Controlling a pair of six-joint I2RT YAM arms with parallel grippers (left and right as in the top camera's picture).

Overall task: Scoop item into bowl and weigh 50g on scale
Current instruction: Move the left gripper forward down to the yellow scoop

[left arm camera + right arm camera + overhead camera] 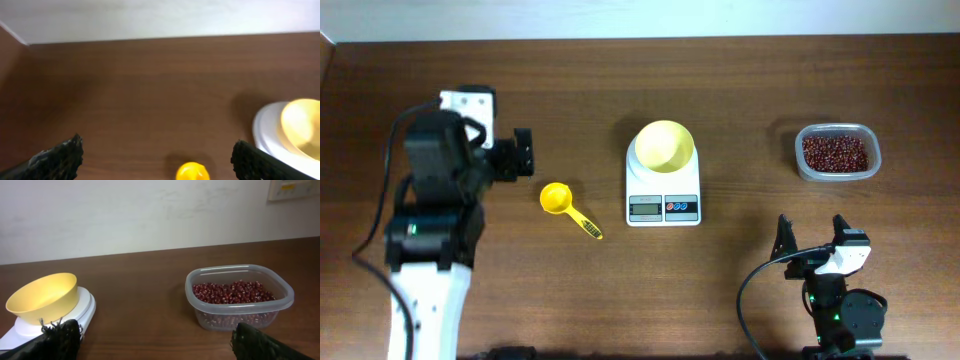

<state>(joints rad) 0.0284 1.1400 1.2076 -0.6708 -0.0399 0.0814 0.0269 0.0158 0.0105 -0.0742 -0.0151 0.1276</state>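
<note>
The pale yellow bowl [664,146] sits empty on the white scale [663,196] at the table's middle; both show in the right wrist view, the bowl [42,298] on the scale [85,311], and at the right edge of the left wrist view [301,124]. The red-brown beans [835,152] fill a clear tub at the right, also in the right wrist view [231,292]. My left gripper [523,154] is open and empty, just above and left of a yellow scoop [567,207], whose cup shows between the jaws [192,171]. My right gripper [812,232] is open and empty near the front edge.
The clear plastic tub [240,307] holds the beans at the right. The scoop's handle points toward the front right. A white wall [150,215] runs behind the table's far edge.
</note>
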